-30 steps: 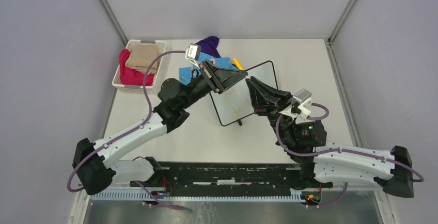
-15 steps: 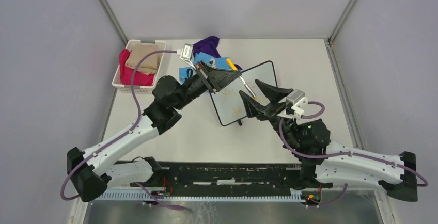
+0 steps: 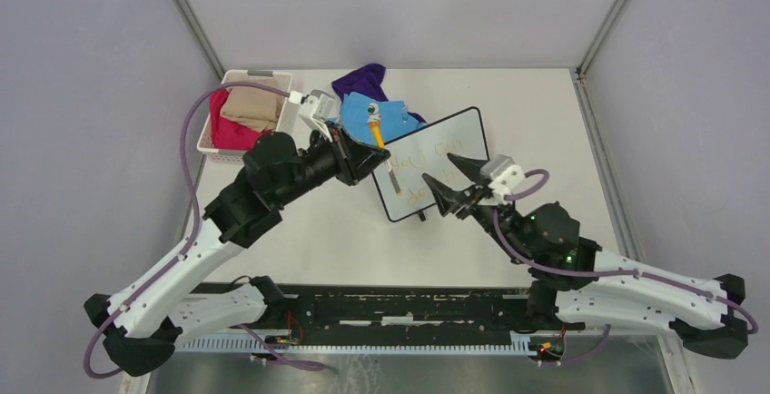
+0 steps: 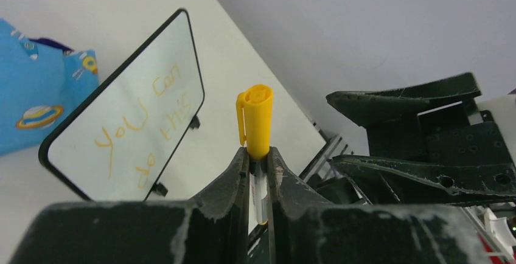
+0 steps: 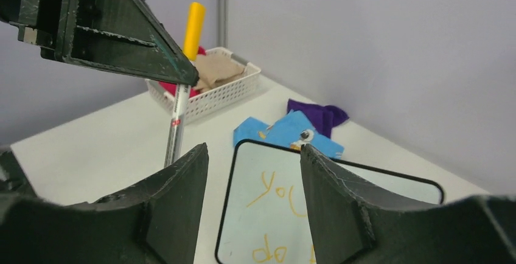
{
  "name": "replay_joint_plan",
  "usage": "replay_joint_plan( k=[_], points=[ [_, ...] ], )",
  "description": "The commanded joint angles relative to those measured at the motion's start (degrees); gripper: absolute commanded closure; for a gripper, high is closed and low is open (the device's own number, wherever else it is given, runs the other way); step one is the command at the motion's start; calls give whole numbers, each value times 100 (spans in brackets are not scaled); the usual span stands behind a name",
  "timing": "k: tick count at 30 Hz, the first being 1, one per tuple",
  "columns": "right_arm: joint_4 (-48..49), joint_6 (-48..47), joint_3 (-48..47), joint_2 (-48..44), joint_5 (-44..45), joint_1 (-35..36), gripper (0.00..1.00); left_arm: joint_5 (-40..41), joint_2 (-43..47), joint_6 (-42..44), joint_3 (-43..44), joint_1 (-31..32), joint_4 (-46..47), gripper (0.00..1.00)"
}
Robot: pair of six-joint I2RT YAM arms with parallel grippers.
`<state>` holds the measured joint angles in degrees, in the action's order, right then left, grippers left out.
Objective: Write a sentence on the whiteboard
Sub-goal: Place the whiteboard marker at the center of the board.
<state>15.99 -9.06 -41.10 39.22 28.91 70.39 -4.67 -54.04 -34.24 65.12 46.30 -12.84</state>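
Whiteboard (image 3: pixel 427 162) mid-frame in top view, flat on table (image 3: pixel 318 231), turned diagonal between both arms. Prob. set there so either arm can reach it. Carries the sentence (image 4: pixel 143 127): "you can do this", thin orange-yellow, two lines. Reads complete, so writing step looks done.

Marker (image 4: pixel 255 124) pinched in L jaws, gripped on barrel just below yellow cap, cap end poking past the tips. Held off the board, over its upper-left corner in top view, far end slanting down-right twd the surface w/o touching. Prob. kept clear so as not to smear fresh ink. Can't tell whether writing tip is bare.

R jaws spread wide, nothing between them, hanging over board's lower-right part in top view. Board framed between them in right wrist view, marker off to the left. Prob. standing by to take or cap the marker, or to steady the board.

Blue cloth (image 3: pixel 372 113) at board's upper-left edge, touching or just beside, can't tell. Purple cloth (image 3: pixel 363 76) above that. Basket (image 5: pixel 225 97) w/ folded cloths at upper left of top view, well apart from board.
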Motion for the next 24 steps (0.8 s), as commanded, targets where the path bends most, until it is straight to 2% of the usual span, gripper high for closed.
replay_joint_plan(
  k=[1, 3, 8, 14, 21, 24],
  points=[
    [-796, 384, -318, 439, -551, -24, 38, -494, 371, 583, -370, -7, -633, 98],
    [-682, 527, -310, 589, -1023, -70, 38, -818, 583, 513, -635, -7, -400, 98],
    [-358, 866, -284, 937, -1802, -98, 38, -1008, 820, 671, -860, -6, -297, 98],
    [-153, 1391, -347, 1201, -2194, -269, 41, -1172, 811, 745, -901, -2, -132, 98],
    [16, 1838, -285, 1366, -2778, -531, 51, -1182, 858, 743, -977, -4, 22, 98],
    [93, 1948, -252, 1381, -2876, -615, 51, -1077, 866, 781, -1001, -4, 36, 98]
  ],
)
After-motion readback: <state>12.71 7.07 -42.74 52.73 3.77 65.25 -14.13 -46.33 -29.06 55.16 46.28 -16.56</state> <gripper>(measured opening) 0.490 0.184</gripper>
